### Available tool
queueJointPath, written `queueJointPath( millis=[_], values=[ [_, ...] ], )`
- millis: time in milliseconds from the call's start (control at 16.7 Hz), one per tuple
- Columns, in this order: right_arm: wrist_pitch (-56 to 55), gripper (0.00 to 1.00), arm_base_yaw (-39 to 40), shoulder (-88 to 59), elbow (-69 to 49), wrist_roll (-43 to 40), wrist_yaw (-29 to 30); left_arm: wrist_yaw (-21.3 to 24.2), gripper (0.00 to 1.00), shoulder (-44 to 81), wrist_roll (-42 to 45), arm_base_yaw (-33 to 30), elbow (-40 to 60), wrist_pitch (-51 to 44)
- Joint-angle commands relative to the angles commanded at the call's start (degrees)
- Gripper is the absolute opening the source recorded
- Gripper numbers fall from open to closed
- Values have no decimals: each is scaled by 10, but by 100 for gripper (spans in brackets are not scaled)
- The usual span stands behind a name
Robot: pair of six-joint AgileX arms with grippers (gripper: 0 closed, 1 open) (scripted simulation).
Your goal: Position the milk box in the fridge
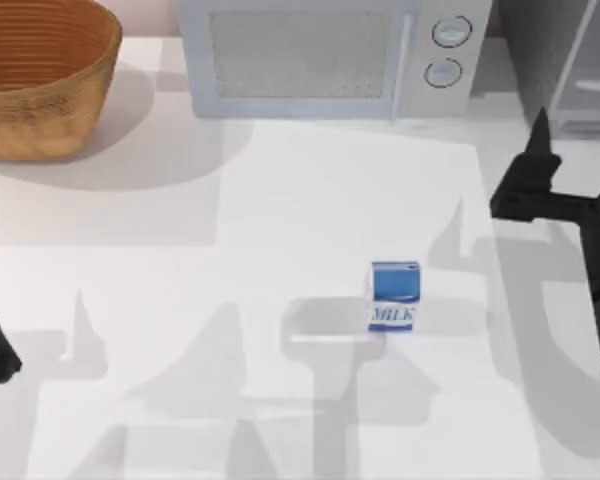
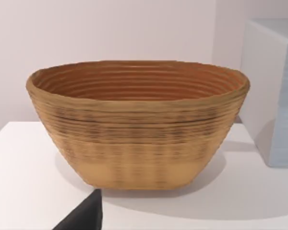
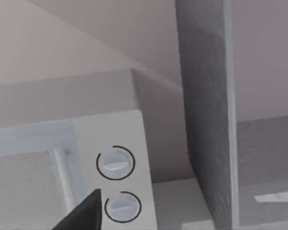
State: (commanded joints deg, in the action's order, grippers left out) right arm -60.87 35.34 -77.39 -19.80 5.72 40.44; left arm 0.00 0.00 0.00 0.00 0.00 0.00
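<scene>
While the milk box (image 1: 394, 296) stands upright and untouched mid-tabletop (image 1: 280, 220), reaching for it appears to be the step in hand; next the carton must be gripped. Right gripper (image 1: 533, 160) is raised beside the fridge, finger state undetermined; left arm parked at left edge.

White bench (image 1: 280, 200) lay open around the small blue-and-white milk carton (image 1: 394, 296) on every side. Light grey two-knob microwave (image 1: 330, 55) blocked the back edge; woven brown basket (image 1: 40, 75) the back left; dark grey fridge (image 1: 565, 60) the back right.
</scene>
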Motion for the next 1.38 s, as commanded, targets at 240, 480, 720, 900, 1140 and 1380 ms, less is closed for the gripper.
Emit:
queueJointPath(
  millis=[240, 480, 720, 900, 1140, 1380],
  values=[
    [-178, 100, 97, -252, -58, -9, 100, 0, 100, 0, 0, 0, 0, 0],
    [-327, 100, 178, -472, -106, -24, 172, 0, 100, 0, 0, 0, 0, 0],
    [-430, 100, 233, -618, -142, -39, 213, 0, 100, 0, 0, 0, 0, 0],
    [-465, 100, 252, -663, -155, -45, 224, 0, 100, 0, 0, 0, 0, 0],
    [-468, 100, 253, -667, -156, -46, 224, 0, 100, 0, 0, 0, 0, 0],
    [-420, 100, 229, -665, -183, -25, 199, 0, 100, 0, 0, 0, 0, 0]
  ],
)
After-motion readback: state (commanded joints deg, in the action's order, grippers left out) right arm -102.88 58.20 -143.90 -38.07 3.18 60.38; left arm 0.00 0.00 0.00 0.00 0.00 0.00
